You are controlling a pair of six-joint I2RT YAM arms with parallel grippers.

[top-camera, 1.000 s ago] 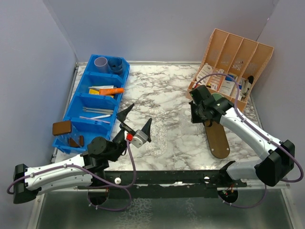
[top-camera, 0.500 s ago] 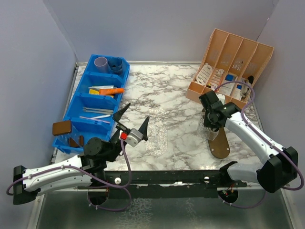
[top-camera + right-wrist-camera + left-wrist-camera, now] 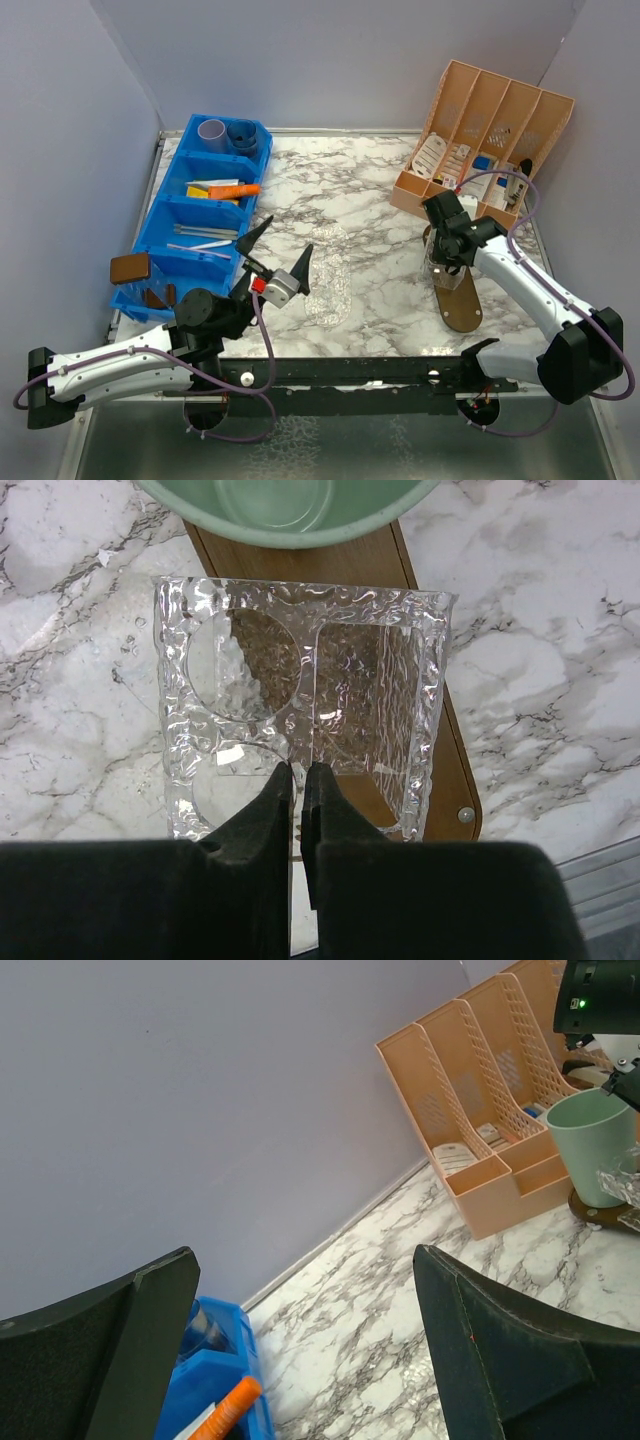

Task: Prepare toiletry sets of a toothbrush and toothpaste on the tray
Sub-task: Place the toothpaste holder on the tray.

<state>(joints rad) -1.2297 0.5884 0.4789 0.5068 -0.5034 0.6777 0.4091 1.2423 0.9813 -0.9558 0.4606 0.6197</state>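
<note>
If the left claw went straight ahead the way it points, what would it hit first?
Way looks free: the left gripper aims over the marble table, likely reaching the back wall first; depth unclear.

White-and-grey marble table point(image 3: 380, 200) with four things lying on it.
A long blue compartmented bin point(image 3: 185, 264) runs along the left edge from about 9 to 11 o'clock, its short end toward the far wall. A peach slotted desk organizer point(image 3: 468, 90) sits in the far right corner at about 1 o'clock, its open slots facing the table's middle. A dark brown oval wooden tray point(image 3: 462, 305) lies at about 4 o'clock, its long axis running near to far, just in front of the organizer. A clear, textured oval dish point(image 3: 328, 280) lies near the middle, slightly toward 6 o'clock, well apart from the bin and the wooden tray.
</note>
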